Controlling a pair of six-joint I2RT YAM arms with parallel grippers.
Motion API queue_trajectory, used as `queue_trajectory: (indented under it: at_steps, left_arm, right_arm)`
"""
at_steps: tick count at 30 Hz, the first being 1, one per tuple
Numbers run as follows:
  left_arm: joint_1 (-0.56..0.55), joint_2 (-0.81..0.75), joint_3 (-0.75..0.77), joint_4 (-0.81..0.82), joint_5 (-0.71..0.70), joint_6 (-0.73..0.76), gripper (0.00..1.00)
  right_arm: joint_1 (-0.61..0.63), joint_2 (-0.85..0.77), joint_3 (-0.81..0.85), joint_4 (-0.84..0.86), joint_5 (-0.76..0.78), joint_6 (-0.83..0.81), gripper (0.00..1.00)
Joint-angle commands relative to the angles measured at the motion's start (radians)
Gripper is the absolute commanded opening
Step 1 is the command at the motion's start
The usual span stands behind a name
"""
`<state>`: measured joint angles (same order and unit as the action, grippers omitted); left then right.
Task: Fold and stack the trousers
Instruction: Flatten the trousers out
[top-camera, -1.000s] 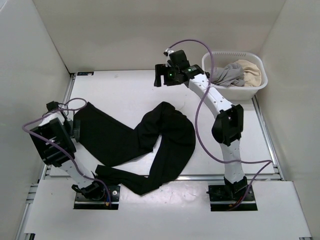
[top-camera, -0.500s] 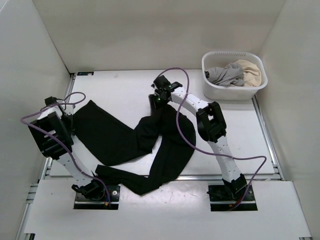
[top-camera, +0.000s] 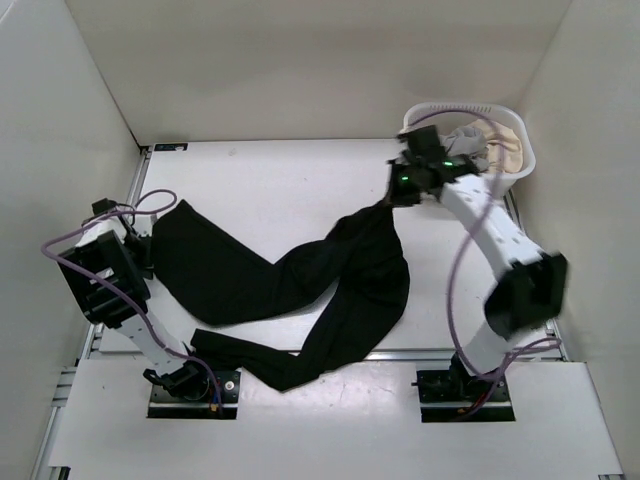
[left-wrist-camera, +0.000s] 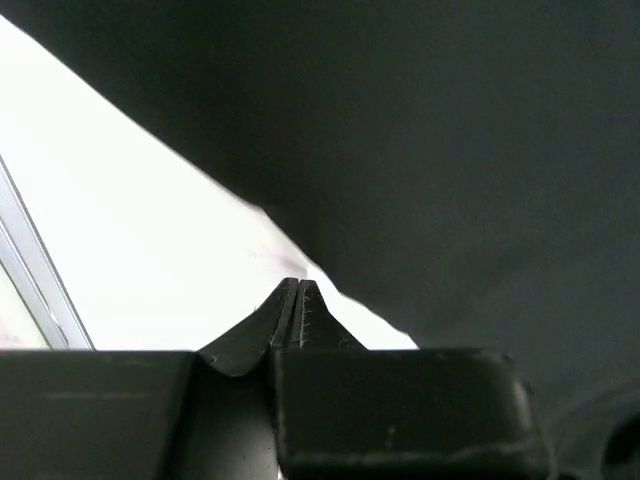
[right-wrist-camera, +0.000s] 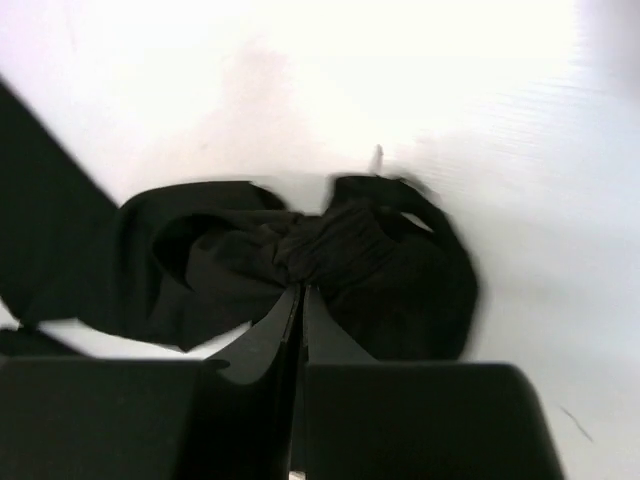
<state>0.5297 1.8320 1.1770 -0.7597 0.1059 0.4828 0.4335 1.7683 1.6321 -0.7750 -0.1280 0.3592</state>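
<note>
Top view, trousers: the trousers (top-camera: 300, 280) lie unfolded on the surface (top-camera: 270, 180). They sprawl from just beside the laundry basket (top-camera: 470, 106) out to the side of the surface farthest from it.
Top view, right gripper: the right gripper (top-camera: 398, 192) is just short of the basket, at the bunched end of the black cloth nearest it.
Top view, left gripper: the left gripper (top-camera: 150, 250) is well apart from the basket, just beside the trousers' far end.
Left wrist view, jaws: they are clenched tip to tip just beside the slanting edge of the fabric (left-wrist-camera: 450, 150), apparently nipping nothing. The basket is out of frame.
Right wrist view, jaws: they are clenched on a gathered knot of black cloth (right-wrist-camera: 330, 245), with loose folds spilling to both sides. The basket is out of frame here too.
Handling: the fabric looks soft, limp and light. It probably sags and drags between two holds and will not keep a crease unaided. The matte weave looks grippy rather than slick, and nothing about it seems fragile.
Where to hold: flat edges likely serve better than a wad, such as waistband corners or leg hems, one per arm. Pulling those apart should tension the cloth so it lies flat.
</note>
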Motion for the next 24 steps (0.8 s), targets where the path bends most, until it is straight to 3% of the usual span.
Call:
queue_trajectory:
  at_steps: [1, 8, 12, 15, 16, 17, 19, 24]
  left_arm:
    - [-0.022, -0.1, -0.016, -0.067, 0.015, 0.03, 0.14]
    - [-0.063, -0.163, -0.027, -0.187, 0.018, 0.059, 0.14]
    - [-0.063, -0.188, -0.045, -0.199, -0.001, 0.068, 0.29]
    - [-0.063, -0.188, -0.028, -0.199, -0.002, 0.056, 0.35]
    - [-0.063, -0.174, -0.001, -0.199, -0.002, 0.056, 0.36]
    - [-0.063, -0.156, 0.016, -0.199, -0.002, 0.045, 0.39]
    - [-0.063, -0.131, 0.076, -0.199, 0.008, 0.036, 0.45]
    - [-0.063, -0.013, 0.19, -0.155, -0.017, -0.027, 0.54]
  right_arm:
    - [-0.045, -0.2, -0.115, -0.035, 0.155, -0.048, 0.0]
    - [-0.045, -0.449, -0.457, -0.053, 0.306, -0.013, 0.0]
    - [-0.058, -0.593, -0.674, -0.089, 0.43, 0.035, 0.0]
    - [-0.114, -0.638, -0.797, -0.118, 0.452, 0.081, 0.7]
    - [-0.131, -0.653, -0.798, -0.118, 0.452, 0.096, 0.78]
    - [-0.151, -0.696, -0.807, -0.103, 0.452, 0.124, 0.85]
    - [-0.162, -0.743, -0.796, -0.048, 0.452, 0.158, 0.88]
    - [-0.173, -0.805, -0.86, 0.155, 0.395, 0.332, 0.91]
